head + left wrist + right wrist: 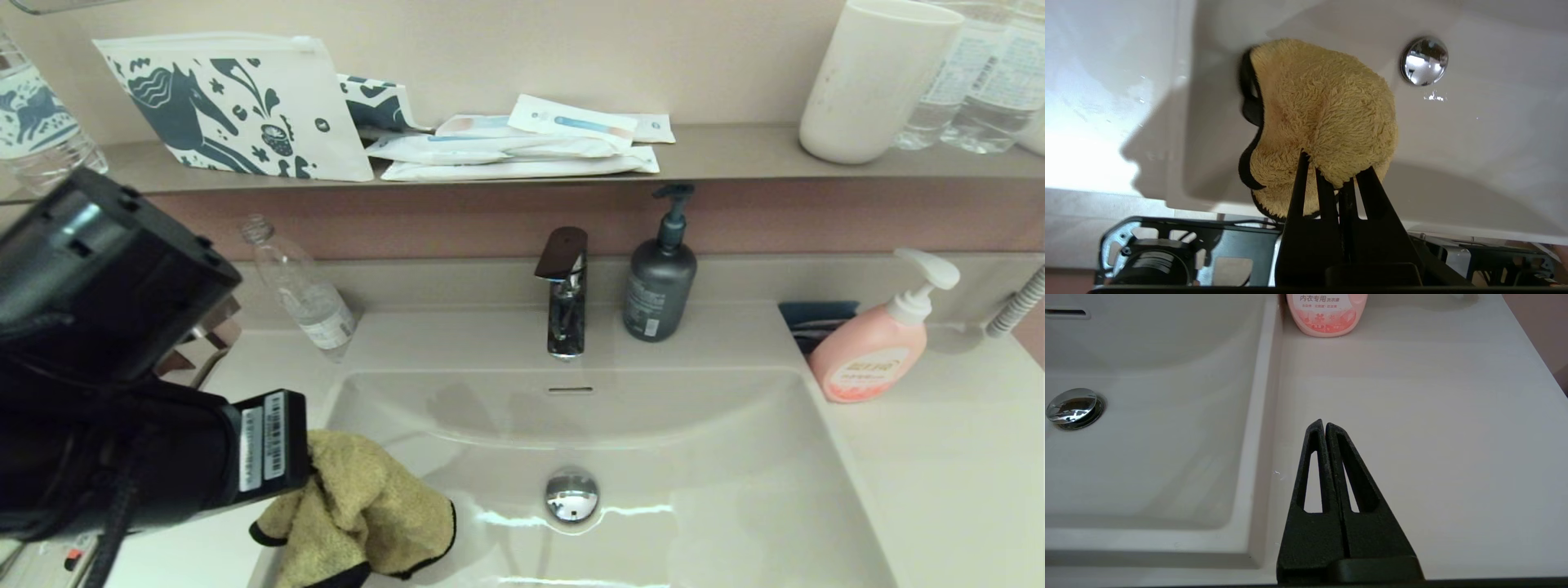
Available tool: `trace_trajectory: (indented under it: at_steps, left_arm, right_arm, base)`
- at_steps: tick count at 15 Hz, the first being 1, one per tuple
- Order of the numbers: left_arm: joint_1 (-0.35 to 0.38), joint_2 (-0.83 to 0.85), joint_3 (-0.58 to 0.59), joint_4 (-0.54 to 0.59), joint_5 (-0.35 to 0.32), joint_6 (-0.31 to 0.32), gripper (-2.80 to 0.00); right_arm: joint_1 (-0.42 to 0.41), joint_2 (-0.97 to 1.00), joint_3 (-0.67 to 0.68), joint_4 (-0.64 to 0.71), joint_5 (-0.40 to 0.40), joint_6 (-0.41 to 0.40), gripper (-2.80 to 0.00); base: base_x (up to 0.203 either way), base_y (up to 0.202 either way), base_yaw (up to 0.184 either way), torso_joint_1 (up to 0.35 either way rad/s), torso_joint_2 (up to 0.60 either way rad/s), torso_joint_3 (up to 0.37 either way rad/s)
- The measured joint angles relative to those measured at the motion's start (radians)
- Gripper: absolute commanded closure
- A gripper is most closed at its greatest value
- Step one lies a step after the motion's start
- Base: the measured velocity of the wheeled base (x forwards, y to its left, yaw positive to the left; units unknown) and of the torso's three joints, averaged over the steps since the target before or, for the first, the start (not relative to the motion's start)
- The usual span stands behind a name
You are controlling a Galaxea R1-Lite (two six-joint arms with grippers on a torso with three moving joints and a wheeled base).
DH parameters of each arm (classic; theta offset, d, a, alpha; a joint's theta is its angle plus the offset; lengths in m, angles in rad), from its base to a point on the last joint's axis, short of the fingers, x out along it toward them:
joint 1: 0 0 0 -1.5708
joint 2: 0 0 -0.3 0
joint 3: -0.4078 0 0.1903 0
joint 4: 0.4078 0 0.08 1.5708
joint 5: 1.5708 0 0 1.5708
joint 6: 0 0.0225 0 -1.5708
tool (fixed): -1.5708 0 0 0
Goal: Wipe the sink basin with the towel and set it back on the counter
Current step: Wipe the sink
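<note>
Left gripper (1333, 171) pinches towel (1323, 118) over sink basin (694, 457) left edge; drain plug (571, 494) lies rightward. Right gripper (1325, 426) parked above counter (1412, 437), fingers pressed together.

The towel (1327, 118) is fluffy mustard cloth with black edging. The sink basin (718, 482) is glossy and smooth, and its drain plug (571, 495) is mirror-bright metal. Beside the basin, the bench (1412, 416) looks smooth. The right tool (1325, 426) is matt black, grainy plastic.

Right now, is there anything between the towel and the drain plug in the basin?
No. In the left wrist view only bare basin separates the towel, held in the left pincer, from the drain plug.
</note>
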Motion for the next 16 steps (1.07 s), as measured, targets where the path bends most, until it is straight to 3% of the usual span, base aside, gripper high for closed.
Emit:
trace_trajectory:
  at_steps: [7, 16]
  left_arm:
    - [-0.095, 0.221, -0.053, 0.000, 0.066, -0.122, 0.00]
    - [-0.215, 0.445, -0.254, 0.034, 0.069, -0.162, 0.00]
  right_arm:
    - [0.000, 0.000, 0.000, 0.000, 0.000, 0.000, 0.00]
    - [0.000, 0.000, 0.000, 0.000, 0.000, 0.000, 0.00]
  base:
    - [0.000, 0.000, 0.000, 0.000, 0.00, 0.000]
    - [0.000, 0.000, 0.000, 0.000, 0.00, 0.000]
